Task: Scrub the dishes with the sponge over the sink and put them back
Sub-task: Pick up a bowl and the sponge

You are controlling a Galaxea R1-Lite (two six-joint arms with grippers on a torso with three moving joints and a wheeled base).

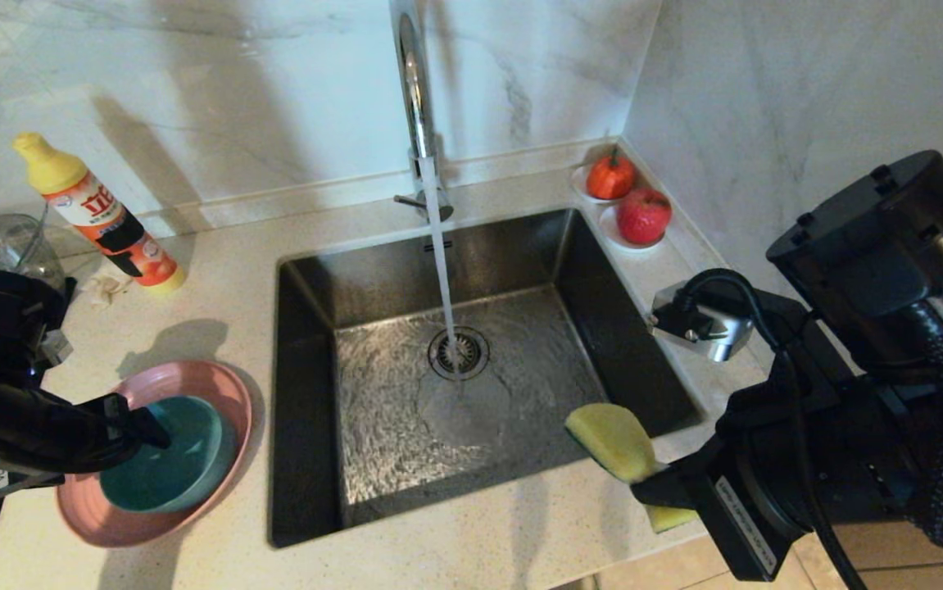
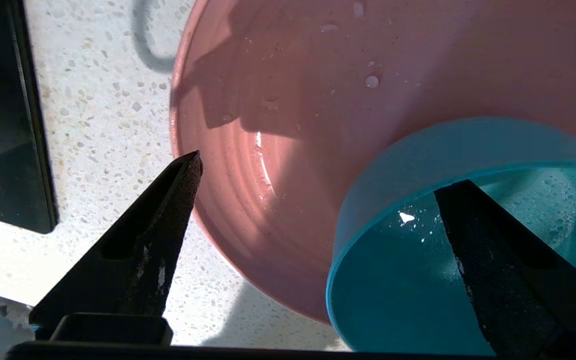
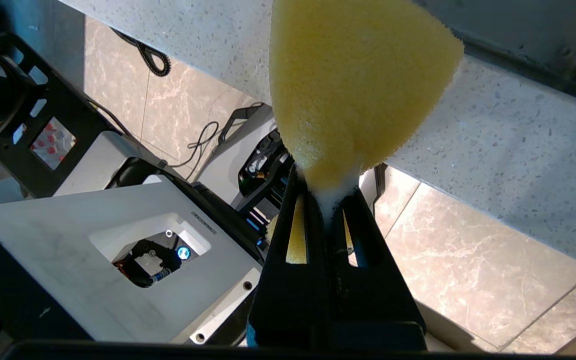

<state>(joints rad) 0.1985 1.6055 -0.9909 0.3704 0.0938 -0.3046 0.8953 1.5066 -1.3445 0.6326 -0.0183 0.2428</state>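
Water runs from the faucet [image 1: 415, 98] down to the strainer drain in the middle of the sink [image 1: 471, 369], and the steel floor there is wet. On the counter [image 1: 217, 270] at the left of the sink lies the pink plate [image 1: 229, 393], and the teal bowl [image 1: 184, 467] sits inside it. My left gripper [image 2: 318, 190] is at these dishes with its fingers spread wide: one finger [image 2: 167, 210] is outside the bowl with its tip over the plate's edge, the other finger [image 2: 493, 250] is over the inside of the bowl, and nothing is gripped between them. Drops of water stand on the plate and some foam is in the bowl. My right gripper [image 3: 325, 200] is pressed tight on the yellow sponge [image 1: 614, 442], which it holds over the counter's front edge by the sink's near right corner, with foam at the pinch. Behind the sink's right side rest two red fruits [image 1: 627, 197]; a detergent bottle [image 1: 102, 217] stands at the far left.
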